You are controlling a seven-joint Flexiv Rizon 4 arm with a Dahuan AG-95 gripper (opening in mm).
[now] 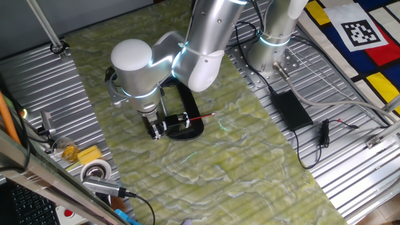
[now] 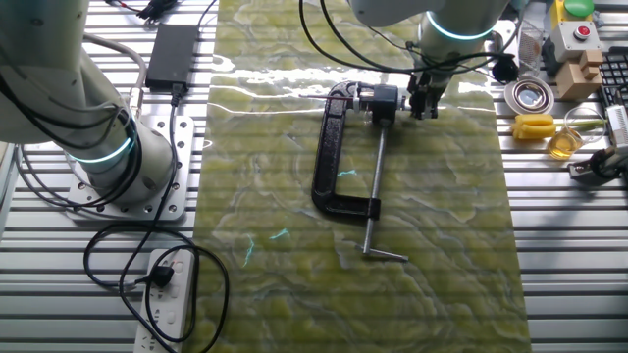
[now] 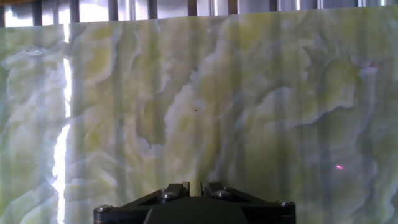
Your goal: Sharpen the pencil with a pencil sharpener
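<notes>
Tool [image 1: 154,129] low beside pencil sharpener [image 2: 345,149], fingers together

The arm [image 1: 187,50] is built of fat, rounded silver-grey segments with a smooth satin finish; one joint ends in a domed white-grey cap [image 1: 132,59]. Thin glowing cyan rings [image 1: 274,41] mark the seams between segments. Its round base flange [image 2: 123,181], at 9 o'clock in the other fixed view, is bolted to a perforated metal plate. Black cables [image 2: 339,34] loop along the upper links. The gripper [image 1: 155,127] is small, black and boxy, with pale parts at its fingers. In the hand view its black housing [image 3: 194,208] carries silver screw heads [image 3: 166,195].
</notes>
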